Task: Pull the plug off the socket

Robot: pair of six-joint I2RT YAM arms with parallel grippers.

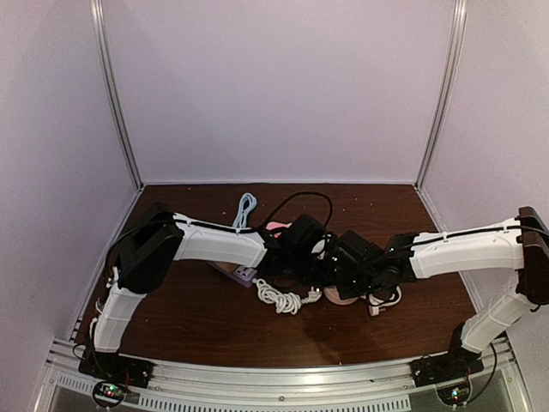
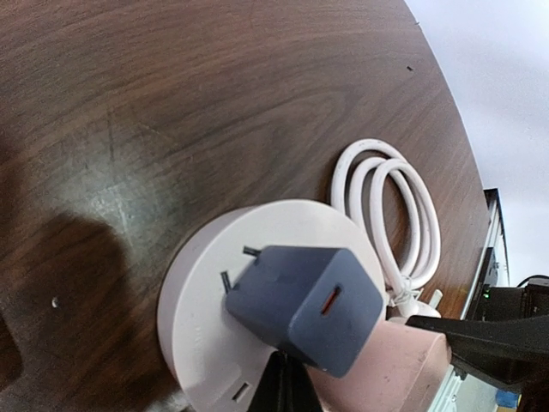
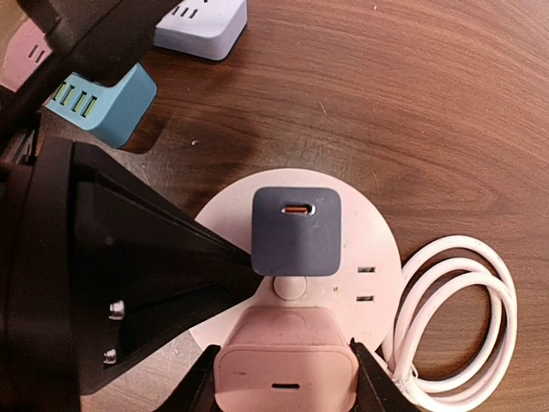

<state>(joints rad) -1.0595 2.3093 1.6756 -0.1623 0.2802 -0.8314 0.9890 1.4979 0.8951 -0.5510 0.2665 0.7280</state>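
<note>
A round pale socket (image 3: pixel 369 232) lies flat on the wooden table and carries two plugs. One is a dark blue-grey plug (image 3: pixel 296 227), the other a pink plug (image 3: pixel 285 360) at the socket's near edge. My right gripper (image 3: pixel 285 382) is shut on the pink plug, with a finger against each side. My left gripper (image 2: pixel 287 386) is shut, and its closed tips rest on the socket (image 2: pixel 197 318) just beside the blue-grey plug (image 2: pixel 309 305). That plug sits tilted, with two metal prongs showing. In the top view both grippers meet over the socket (image 1: pixel 343 296).
The socket's white cable (image 3: pixel 455 318) lies coiled to its right. A light-blue power cube (image 3: pixel 103 103) and a lavender power strip (image 3: pixel 202 26) sit to the left of the socket. A knotted white cord (image 1: pixel 279 296), a blue cable (image 1: pixel 246 206) and a black cable loop (image 1: pixel 300 199) lie nearby.
</note>
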